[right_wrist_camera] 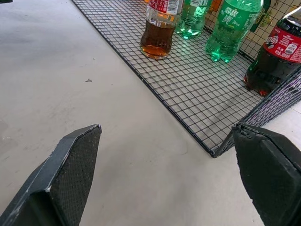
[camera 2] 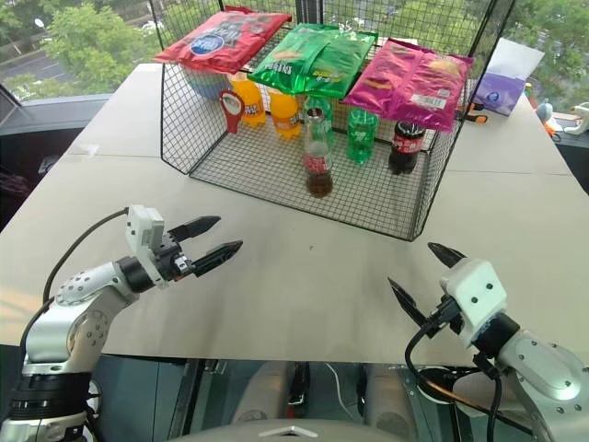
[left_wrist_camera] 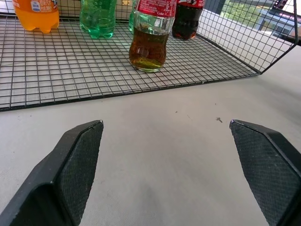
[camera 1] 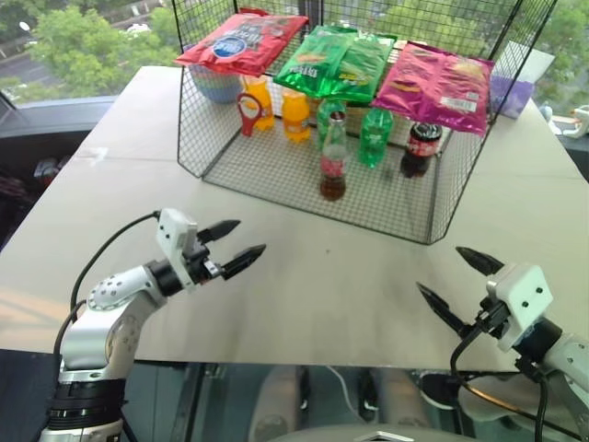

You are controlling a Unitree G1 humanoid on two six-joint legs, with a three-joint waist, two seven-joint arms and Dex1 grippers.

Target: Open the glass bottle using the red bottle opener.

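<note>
While both arms are held low over the bare pale surface (camera 1: 322, 276), no step of the task can be judged as begun. The left gripper (camera 1: 230, 244), at the lower left of the head view, is seen with its jaws spread wide and nothing between them; the right gripper (camera 1: 456, 281), at the lower right, is likewise released and empty. Both are well apart from the wire basket (camera 1: 276, 175), which occupies the upper centre of the frame.

The glass bottle (camera 1: 333, 157) is shown upright on the basket's mesh floor, near its front edge, at the centre of the frame; dark cola fills only its lower part, below the red label. Whether a cap is seated on its narrow neck cannot be settled from these views, though it is taken to be unopened. The red bottle opener (camera 1: 248, 112) is seen in the upper left part of the basket, apparently leaning or hung against the wire just beside an orange drink bottle (camera 1: 260, 101), its ring head uppermost. Green bottles (camera 1: 373, 136) and a squat dark cola bottle (camera 1: 421, 149) stand to the right of the glass bottle, and snack bags (camera 1: 336, 63) lie across the basket's top.

Everything is therefore left to be done: the opener is to be fetched, the bottle steadied, and the cap levered off.
</note>
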